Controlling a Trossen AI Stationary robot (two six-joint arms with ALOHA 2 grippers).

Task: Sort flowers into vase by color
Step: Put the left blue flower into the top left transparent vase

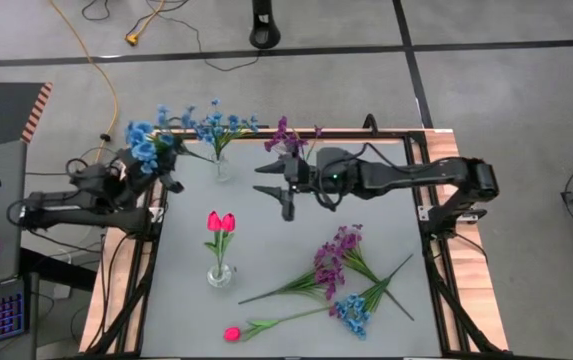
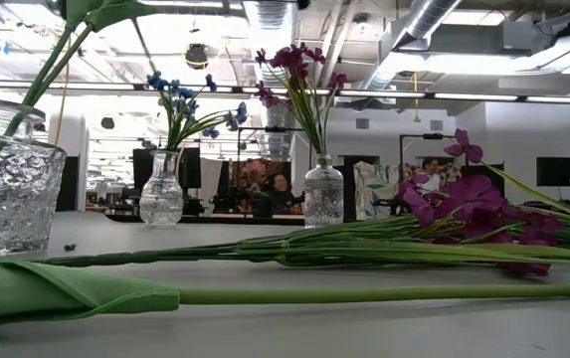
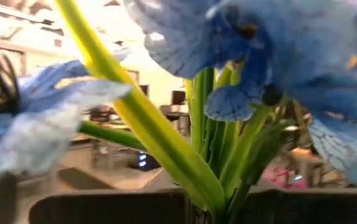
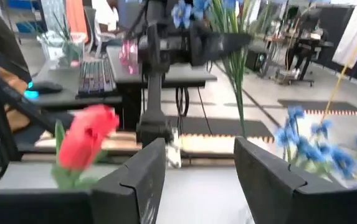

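Blue blooms [image 3: 278, 56] filled my left wrist view; my left gripper [image 1: 162, 160] pinched that blue flower's stalk [image 3: 166, 149] at the table's far left edge. My right gripper [image 1: 284, 187] hovered mid-table, fingers [image 4: 142, 177] half open, empty, beside the purple-flower vase [image 1: 301, 160].

A grey table [image 1: 266, 230] with a wooden border is carrying three clear glass vases and several loose stems. A vase of blue flowers [image 1: 222, 163] is standing near the far edge, with a vase of purple flowers [image 2: 323, 192] just beside it. A vase of pink-red tulips [image 1: 220, 270] is standing toward the near left. Lying flat at the near right are two purple stems [image 1: 328, 262], a blue stem [image 1: 352, 311] and a single pink-red tulip [image 1: 234, 333], their green stalks crossing one another.
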